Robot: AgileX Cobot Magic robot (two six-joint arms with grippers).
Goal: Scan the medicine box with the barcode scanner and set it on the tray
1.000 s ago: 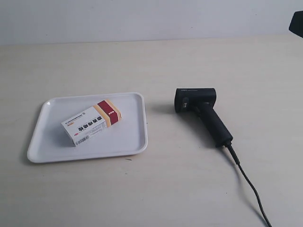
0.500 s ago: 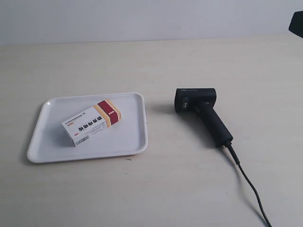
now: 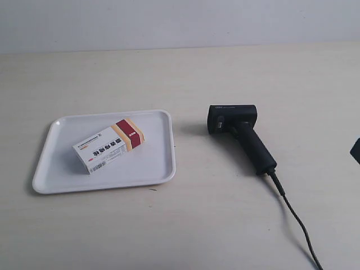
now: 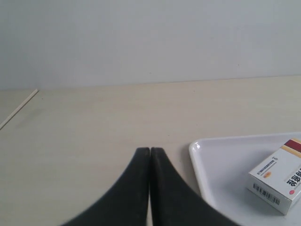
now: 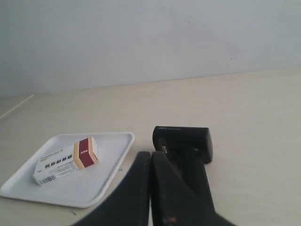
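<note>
1. Our left gripper [image 4: 150,151] and right gripper [image 5: 151,155] both have jaws clenched, empty.
2. The medicine box [image 3: 109,145] lies on the tray [image 3: 160,169].
3. The barcode scanner [image 5: 182,141] lies just beyond our right jaws, handle toward them.

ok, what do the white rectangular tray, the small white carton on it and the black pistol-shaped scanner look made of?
White rectangular tray: likely glossy plastic, sheen on its rounded rim. Small white carton: printed cardboard, sharp folded edges, matte. Black pistol-shaped scanner: probably matte moulded plastic, no glare.
</note>
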